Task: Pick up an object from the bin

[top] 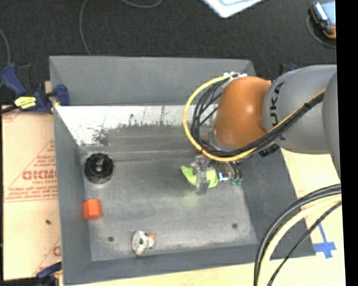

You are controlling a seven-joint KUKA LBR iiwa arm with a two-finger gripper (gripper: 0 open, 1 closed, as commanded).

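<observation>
Nearest, close to the bin's (164, 222) near wall and left of the middle, lies a small white-and-grey lump (141, 241) (its kind is too small to tell). A little farther and more to the left, by the left wall, sits an orange cube (92, 209), well apart from everything else.

Farther in, right of the middle of the floor, the gripper (201, 182) is down at a bright green thing (190, 173). Green shows on both its left and its right side, so the claw stands right at or over the piece. How wide the claw is, and whether it grips the green thing, cannot be told: the wrist above hides the spot.

At about the same depth, far off to the left, a black round knob-like thing (98, 167) rests on the floor near the left wall. Nothing lies between these things and the claw.

Behind rises the scuffed far wall (131, 123). Over the bin's far right part hangs the wrist's orange cover (239, 117), ringed by black and yellow cables (193, 118); the grey arm (307, 111) beside it bears the letters "UKA" (276, 104) (the first letter is hidden).
</observation>
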